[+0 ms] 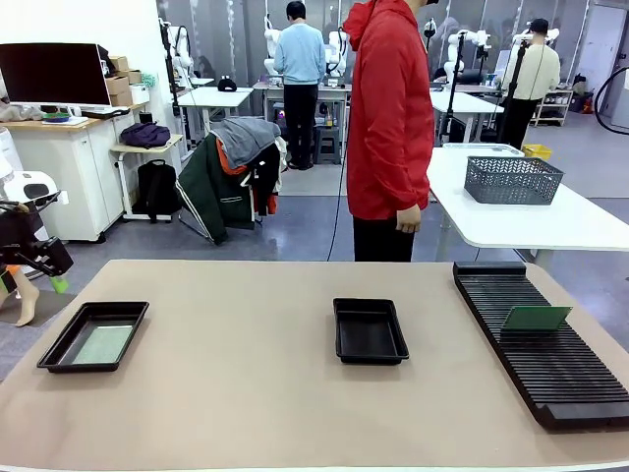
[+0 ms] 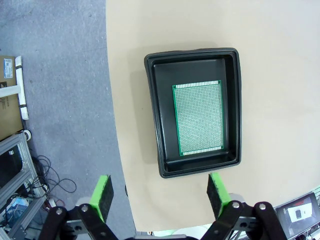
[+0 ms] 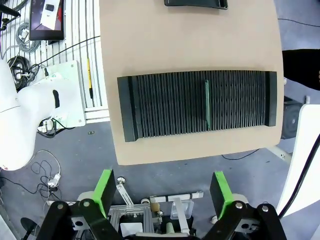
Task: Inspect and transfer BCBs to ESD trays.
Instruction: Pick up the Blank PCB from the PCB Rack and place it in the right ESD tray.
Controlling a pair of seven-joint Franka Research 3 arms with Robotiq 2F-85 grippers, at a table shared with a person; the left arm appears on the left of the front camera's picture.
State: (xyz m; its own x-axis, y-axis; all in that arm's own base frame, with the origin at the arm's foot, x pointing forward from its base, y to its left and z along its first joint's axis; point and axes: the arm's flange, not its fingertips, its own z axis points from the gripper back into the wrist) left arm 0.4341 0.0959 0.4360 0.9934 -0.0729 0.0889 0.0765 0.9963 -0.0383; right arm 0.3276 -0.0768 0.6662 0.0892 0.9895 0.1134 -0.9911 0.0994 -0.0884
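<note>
Two black ESD trays sit on the tan table. The left tray (image 1: 57, 345) (image 2: 157, 110) holds a flat green BCB (image 1: 102, 343) (image 2: 198, 118). The middle tray (image 1: 369, 330) (image 3: 196, 3) looks empty. A second BCB (image 1: 536, 318) (image 3: 207, 104) stands upright in a slot of the long black rack (image 1: 555, 364) (image 3: 165, 105) at the right. My left gripper (image 1: 44, 258) (image 2: 160, 194) hangs open off the table's left edge, beside the left tray. High above the rack, my right gripper (image 3: 162, 190) is open with nothing between its fingers.
A person in a red jacket (image 1: 390, 108) stands at the far side of the table, hands down. A white table behind carries a grey mesh basket (image 1: 512, 180). The tan table (image 1: 246, 393) has wide bare room between trays and rack.
</note>
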